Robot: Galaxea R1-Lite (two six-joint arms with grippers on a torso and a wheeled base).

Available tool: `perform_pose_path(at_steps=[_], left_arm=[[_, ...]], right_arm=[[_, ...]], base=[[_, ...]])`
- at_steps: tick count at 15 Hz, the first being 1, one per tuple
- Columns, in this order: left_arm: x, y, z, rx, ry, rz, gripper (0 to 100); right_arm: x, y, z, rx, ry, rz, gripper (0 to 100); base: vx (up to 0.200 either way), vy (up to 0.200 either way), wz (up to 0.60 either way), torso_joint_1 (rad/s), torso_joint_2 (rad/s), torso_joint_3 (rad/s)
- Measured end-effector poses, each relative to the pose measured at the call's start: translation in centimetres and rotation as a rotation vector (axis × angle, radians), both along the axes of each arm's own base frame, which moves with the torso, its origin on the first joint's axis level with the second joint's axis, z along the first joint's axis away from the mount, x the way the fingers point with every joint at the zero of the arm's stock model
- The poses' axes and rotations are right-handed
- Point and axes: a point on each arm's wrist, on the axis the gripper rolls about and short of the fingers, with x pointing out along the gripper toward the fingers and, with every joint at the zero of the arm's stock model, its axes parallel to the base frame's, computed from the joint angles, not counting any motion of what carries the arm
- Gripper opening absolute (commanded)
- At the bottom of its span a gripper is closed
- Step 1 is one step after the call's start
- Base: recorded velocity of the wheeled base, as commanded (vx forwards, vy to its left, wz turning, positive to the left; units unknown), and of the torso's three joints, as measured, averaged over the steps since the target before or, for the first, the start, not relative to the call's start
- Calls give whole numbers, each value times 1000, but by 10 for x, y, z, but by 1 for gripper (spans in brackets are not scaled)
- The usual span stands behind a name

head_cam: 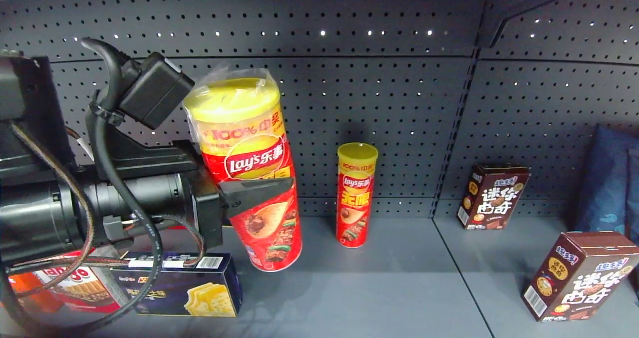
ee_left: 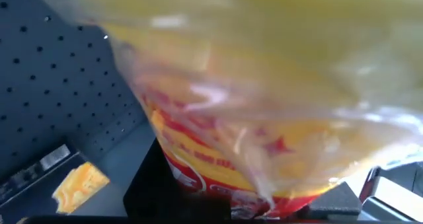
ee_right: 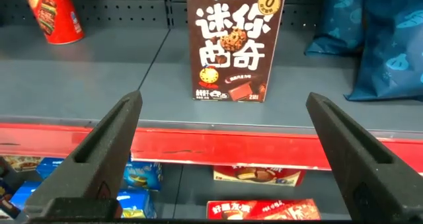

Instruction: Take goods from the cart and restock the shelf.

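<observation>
1. At the far left of the shelf (head_cam: 379, 288), a wafer box (head_cam: 60, 283) is lying partly hidden behind the arm's cables. A dark blue cracker box (head_cam: 184, 283) is lying flat just beside it, near the front.
2. The left end effector (head_cam: 255, 193) is hanging above the cracker box and is clenching the can (head_cam: 249, 168) around its middle. One dark finger (head_cam: 259, 190) is lying across the red label.
3. The can is tilting, with its top leaning left. Its base is sitting low, just right of the cracker box, and I cannot tell whether it is touching the shelf. It is showing a yellow lid and upper band and a red body with pictured food. Loose clear wrap is crinkling around its top.
4. A second can (head_cam: 355, 195) in the same colours is standing upright farther back, near the pegboard (head_cam: 349, 93). Bare shelf is lying between it and the held can.
5. Right of the shelf seam, a brown back box (head_cam: 491, 195) is standing upright near the pegboard. A matching front box (head_cam: 579, 275) is standing at an angle near the front edge, farther right.
6. A blue bag (head_cam: 611, 178) is leaning at the far right, behind the front box.
7. The right end effector (ee_right: 225, 158) is hanging released, with its fingers spread wide. It is in front of the shelf's red edge (ee_right: 198, 148), facing a brown box. Lower boxes (ee_right: 258, 174) are sitting on the level beneath.
</observation>
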Motion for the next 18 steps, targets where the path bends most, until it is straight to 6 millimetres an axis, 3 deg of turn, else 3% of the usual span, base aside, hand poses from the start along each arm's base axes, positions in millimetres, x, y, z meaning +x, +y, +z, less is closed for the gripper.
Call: perform_pose_path(at_steps=[6, 15, 17, 18], left_arm=[[2, 2, -10, 57, 11, 149, 0], [-4, -5, -30, 113, 102, 105, 0], [-4, -7, -29, 102, 104, 71, 0], [-3, -8, -26, 85, 88, 56, 0]], right_arm=[[0, 0, 0, 0, 0, 0, 100], [-1, 0, 4, -34, -4, 16, 100], [-6, 1, 36, -42, -40, 43, 100], [-10, 1, 63, -50, -58, 74, 100]], base=[[0, 0, 0, 0, 0, 0], [0, 0, 0, 0, 0, 0], [0, 0, 0, 0, 0, 0], [0, 0, 0, 0, 0, 0]])
